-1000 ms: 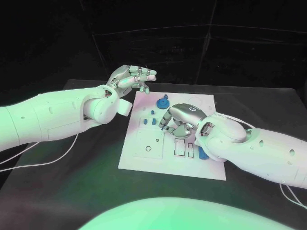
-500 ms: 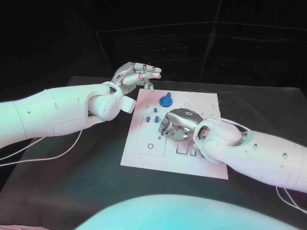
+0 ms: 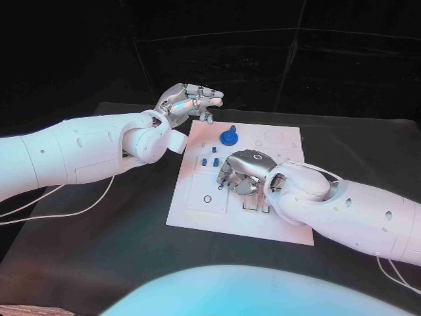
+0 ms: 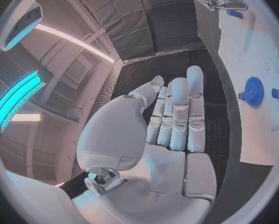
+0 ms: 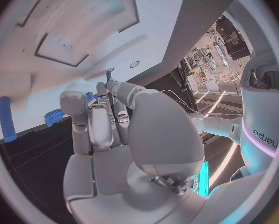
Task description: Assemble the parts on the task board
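The white task board lies in the middle of the black table. A blue gear stands near its far edge, with small blue pegs just in front of it. My right hand hangs over the board's middle, its fingers curled down beside the pegs. In the right wrist view the fingertips sit close to a blue peg and the thumb lies against them; whether anything is pinched is hidden. My left hand hovers beyond the board's far left corner, holding nothing, with fingers straight and side by side.
A long blue piece lies on the board near rectangular recesses, and the blue gear is well away from it. The left wrist view shows the gear on the board. Black table surrounds the board.
The whole picture has shifted slightly. My right hand has eased a little toward the board's near side, away from the gear. My left hand stays off the far left corner.
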{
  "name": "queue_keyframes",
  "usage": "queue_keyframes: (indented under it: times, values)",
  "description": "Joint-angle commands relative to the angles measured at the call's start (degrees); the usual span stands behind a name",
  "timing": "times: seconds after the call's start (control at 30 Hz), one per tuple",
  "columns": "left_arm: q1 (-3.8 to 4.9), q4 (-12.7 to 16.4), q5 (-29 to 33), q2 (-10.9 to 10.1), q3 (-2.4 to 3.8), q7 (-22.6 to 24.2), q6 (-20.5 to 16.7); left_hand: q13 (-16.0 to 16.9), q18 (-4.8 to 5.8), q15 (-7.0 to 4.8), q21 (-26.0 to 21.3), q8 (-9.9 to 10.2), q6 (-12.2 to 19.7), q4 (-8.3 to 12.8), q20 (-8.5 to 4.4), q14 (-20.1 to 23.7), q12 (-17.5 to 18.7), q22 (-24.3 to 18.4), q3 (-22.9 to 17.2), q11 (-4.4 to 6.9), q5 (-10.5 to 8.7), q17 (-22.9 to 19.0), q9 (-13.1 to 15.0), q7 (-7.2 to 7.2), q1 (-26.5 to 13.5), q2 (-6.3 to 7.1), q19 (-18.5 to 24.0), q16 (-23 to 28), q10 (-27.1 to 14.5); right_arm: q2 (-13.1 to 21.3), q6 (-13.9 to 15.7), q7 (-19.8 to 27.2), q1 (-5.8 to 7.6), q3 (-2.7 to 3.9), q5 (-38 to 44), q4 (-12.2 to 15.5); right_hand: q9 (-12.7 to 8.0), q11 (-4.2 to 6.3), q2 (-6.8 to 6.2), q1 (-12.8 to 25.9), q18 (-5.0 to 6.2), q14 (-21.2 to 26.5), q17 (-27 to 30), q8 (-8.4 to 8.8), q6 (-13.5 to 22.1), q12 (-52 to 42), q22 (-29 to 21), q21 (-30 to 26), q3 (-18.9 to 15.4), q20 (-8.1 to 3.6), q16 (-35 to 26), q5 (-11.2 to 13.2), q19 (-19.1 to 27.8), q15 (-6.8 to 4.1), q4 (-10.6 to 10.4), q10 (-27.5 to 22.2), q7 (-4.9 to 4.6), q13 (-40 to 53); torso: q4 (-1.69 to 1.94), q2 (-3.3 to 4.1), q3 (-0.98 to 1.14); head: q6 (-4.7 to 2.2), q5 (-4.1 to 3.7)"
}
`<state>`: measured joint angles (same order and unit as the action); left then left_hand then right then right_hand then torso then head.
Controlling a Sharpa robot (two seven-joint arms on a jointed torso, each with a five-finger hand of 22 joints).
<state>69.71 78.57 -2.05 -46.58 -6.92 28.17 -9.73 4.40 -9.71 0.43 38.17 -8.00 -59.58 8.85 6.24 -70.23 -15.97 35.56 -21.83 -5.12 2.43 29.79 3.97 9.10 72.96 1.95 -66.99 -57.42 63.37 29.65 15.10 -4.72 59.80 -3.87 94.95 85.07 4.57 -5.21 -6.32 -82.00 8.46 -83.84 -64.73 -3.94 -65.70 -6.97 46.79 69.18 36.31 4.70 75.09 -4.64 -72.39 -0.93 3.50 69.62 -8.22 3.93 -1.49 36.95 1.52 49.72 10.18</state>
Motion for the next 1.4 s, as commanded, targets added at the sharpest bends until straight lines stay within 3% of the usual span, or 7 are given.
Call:
queue_keyframes:
  times: [0.03, 0.97, 1.1, 1.17, 1.4]
  values:
    - [0.11, -0.01, 0.24, 0.09, 0.06, 0.14, 0.74, -0.08, -0.76, 0.1, -0.16, -0.16, -0.01, 0.0, 0.04, 0.37, -0.34, -0.06, 0.47, -0.21, 0.35, -0.05, -0.07, 0.41, 0.22, -0.12, 0.23, 0.25, -0.23, -0.22, -0.44, -0.09, 0.03, -0.01, 0.64, 0.01, -0.06, 0.94, 0.34, 0.39, -0.74, -2.16, -0.03, 0.23, 0.09, 0.0, 0.01, 0.31, 0.13, 0.22, 0.24, 0.21, -0.31, 0.15, 0.33, 0.78, -0.28, 0.08, 0.01, -0.02, 0.0, 0.07, 0.09]
    - [0.12, -0.29, 0.24, 0.12, 0.06, -0.25, 1.15, -0.08, -0.76, 0.1, -0.16, -0.16, -0.01, 0.0, 0.04, 0.37, -0.34, -0.06, 0.47, -0.21, 0.35, -0.05, -0.07, 0.41, 0.22, -0.12, 0.23, 0.25, -0.23, -0.84, -3.71, -1.14, -0.01, -0.17, 1.84, -0.26, -0.17, 0.78, 0.1, 0.95, -0.71, -2.11, 0.13, 0.29, 0.53, 0.19, -0.1, 0.32, -0.09, 0.36, 0.25, 0.17, -0.14, 0.29, 0.76, 0.37, -0.42, 0.08, -0.03, -0.02, 0.0, 0.28, 0.31]
    - [0.12, -0.32, 0.24, 0.09, 0.06, -0.33, 1.22, -0.11, -0.75, 0.14, -0.29, -0.16, 0.03, -0.03, 0.07, 0.42, -0.4, -0.15, 0.57, -0.24, 0.35, -0.17, -0.08, 0.45, 0.17, -0.13, 0.23, 0.29, -0.29, -1.02, -3.91, -1.07, -0.01, -0.31, 1.86, -0.48, -0.79, 0.14, -0.51, 2.11, -0.72, -2.06, 0.18, 0.57, 3.47, 1.29, -0.27, 0.26, -0.65, 0.73, 0.33, -0.39, 0.12, 0.92, 0.88, -1.88, -1.22, -0.23, -0.07, -0.04, -0.03, 0.28, 0.47]
    - [0.12, -0.34, 0.24, 0.06, 0.06, -0.39, 1.25, -0.11, -0.75, 0.14, -0.29, -0.16, 0.03, -0.03, 0.07, 0.42, -0.4, -0.15, 0.57, -0.24, 0.35, -0.17, -0.08, 0.45, 0.17, -0.13, 0.23, 0.29, -0.29, -0.96, -4.0, -1.01, 0.0, -0.7, 1.76, -0.44, -1.0, -0.81, -1.46, 3.56, -0.63, -1.87, 0.66, 0.55, 6.59, 2.28, -1.07, -0.2, -1.7, 1.39, 0.13, -1.05, 0.65, 1.61, 0.66, -4.21, -2.0, -0.35, -0.06, -0.04, -0.04, 0.28, 0.34]
    - [0.13, -0.45, 0.24, 0.01, 0.06, -0.55, 1.29, -0.11, -0.75, 0.14, -0.29, -0.16, 0.03, -0.03, 0.07, 0.42, -0.4, -0.15, 0.57, -0.24, 0.35, -0.17, -0.08, 0.45, 0.17, -0.13, 0.23, 0.29, -0.29, -1.0, -4.38, -0.74, 0.01, -1.29, 1.43, -0.4, -0.85, -0.9, -1.59, 4.07, -0.54, -1.8, 0.81, 0.36, 7.04, 2.18, -1.27, -0.32, -2.32, 1.67, 0.12, -1.13, 0.8, 1.73, 0.61, -4.46, -1.99, -0.25, 0.02, -0.03, -0.02, 0.28, 0.37]
